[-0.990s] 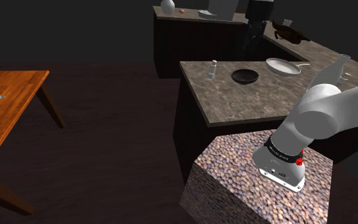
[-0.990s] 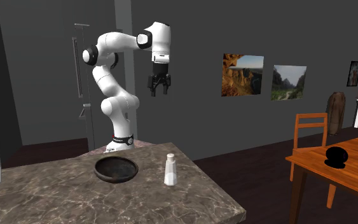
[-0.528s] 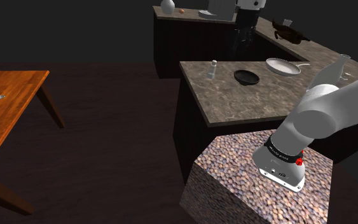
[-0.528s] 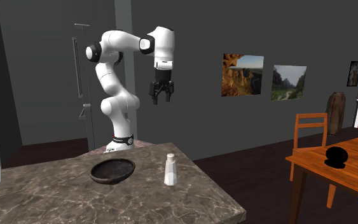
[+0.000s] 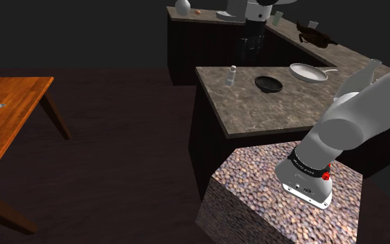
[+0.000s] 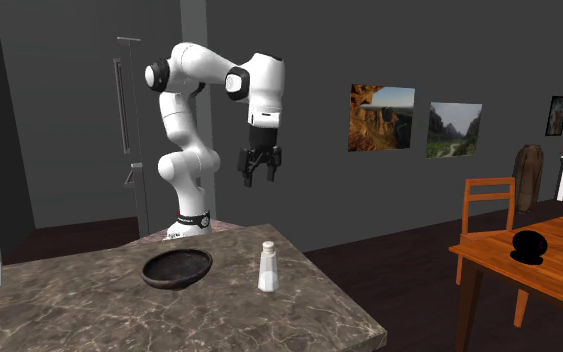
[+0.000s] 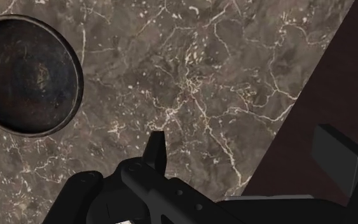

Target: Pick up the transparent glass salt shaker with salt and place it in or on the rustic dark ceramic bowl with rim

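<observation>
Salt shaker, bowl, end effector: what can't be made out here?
- Salt shaker: shoulder view, too small to tell the salt level.
- Bowl: wrist view, one side cut off by the picture's edge.
- End effector: shoulder view, black on dark, finger outline lost.

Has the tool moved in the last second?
Yes. In the second exterior view the tool has dropped and shifted right, toward the standing salt shaker.

Claw (image 6: 259, 178) high above table (image 6: 69, 318), free air beneath. Shaker (image 6: 267, 266) near table edge, bowl (image 6: 178, 268) apart beside it; bare marble gap between.
</observation>
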You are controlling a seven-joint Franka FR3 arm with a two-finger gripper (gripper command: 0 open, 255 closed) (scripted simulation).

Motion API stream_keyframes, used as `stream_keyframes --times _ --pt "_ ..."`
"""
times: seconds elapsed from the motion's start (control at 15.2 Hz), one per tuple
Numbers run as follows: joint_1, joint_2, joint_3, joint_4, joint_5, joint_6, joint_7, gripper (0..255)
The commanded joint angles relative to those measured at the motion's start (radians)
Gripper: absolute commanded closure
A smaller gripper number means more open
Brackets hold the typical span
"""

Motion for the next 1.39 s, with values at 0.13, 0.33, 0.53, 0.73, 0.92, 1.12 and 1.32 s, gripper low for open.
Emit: stream_keyframes --times 0.13,0.33,0.53,0.73,0.92,1.12,1.32 --pt "-0.018 0.137 -0.032 0.076 -0.009 0.065 -0.026 0" --pt "-0.033 0.242 -0.055 0.141 -0.009 0.107 -0.049 0" --pt "-0.048 0.348 -0.076 0.215 -0.002 0.141 -0.072 0" --pt "-0.067 0.456 -0.093 0.301 0.011 0.165 -0.096 0" --pt "-0.076 0.504 -0.099 0.329 0.017 0.185 -0.106 0" --pt "-0.079 0.515 -0.099 0.302 0.019 0.224 -0.107 0" --pt "-0.081 0.532 -0.1 0.273 0.022 0.269 -0.109 0"
